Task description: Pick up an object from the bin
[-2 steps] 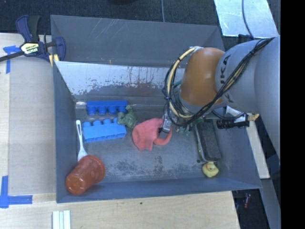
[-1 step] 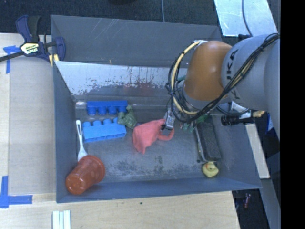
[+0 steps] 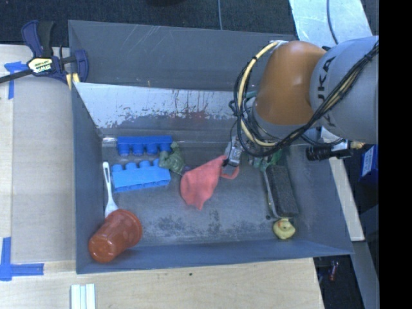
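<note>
My gripper [image 3: 231, 160] is low in the middle of the bin, under the orange wrist cover. Its fingers are shut on the upper right corner of a pink cloth [image 3: 198, 183], which is drawn up to a point at the fingertips. The rest of the cloth sags down and to the left onto the bin floor. A small green toy figure [image 3: 171, 161] lies just left of the cloth. A long black bar-shaped thing [image 3: 282, 192] lies to the right of the gripper, running toward the front.
Two blue studded blocks [image 3: 141, 161] sit at the left rear of the floor. A white spoon [image 3: 108, 189] lies along the left wall, with an orange-red cup [image 3: 114, 235] on its side at the front left. A small yellow thing [image 3: 284, 228] rests at the front right.
</note>
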`<move>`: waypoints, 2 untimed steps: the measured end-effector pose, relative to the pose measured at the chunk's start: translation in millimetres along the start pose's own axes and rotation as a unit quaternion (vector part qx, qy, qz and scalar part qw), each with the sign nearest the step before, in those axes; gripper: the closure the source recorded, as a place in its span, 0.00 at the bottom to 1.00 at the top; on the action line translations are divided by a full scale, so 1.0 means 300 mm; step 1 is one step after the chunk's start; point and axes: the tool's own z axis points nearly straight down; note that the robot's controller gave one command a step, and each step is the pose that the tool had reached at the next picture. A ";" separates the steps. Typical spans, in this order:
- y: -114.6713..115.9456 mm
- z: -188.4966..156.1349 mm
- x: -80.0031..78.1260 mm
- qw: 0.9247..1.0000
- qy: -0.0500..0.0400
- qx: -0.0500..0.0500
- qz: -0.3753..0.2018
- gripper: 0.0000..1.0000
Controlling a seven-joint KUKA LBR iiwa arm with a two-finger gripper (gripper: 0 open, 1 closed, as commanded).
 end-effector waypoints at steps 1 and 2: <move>-0.001 -0.131 -0.002 1.000 0.000 0.000 -0.001 1.00; 0.001 -0.181 -0.008 1.000 -0.003 -0.001 -0.001 1.00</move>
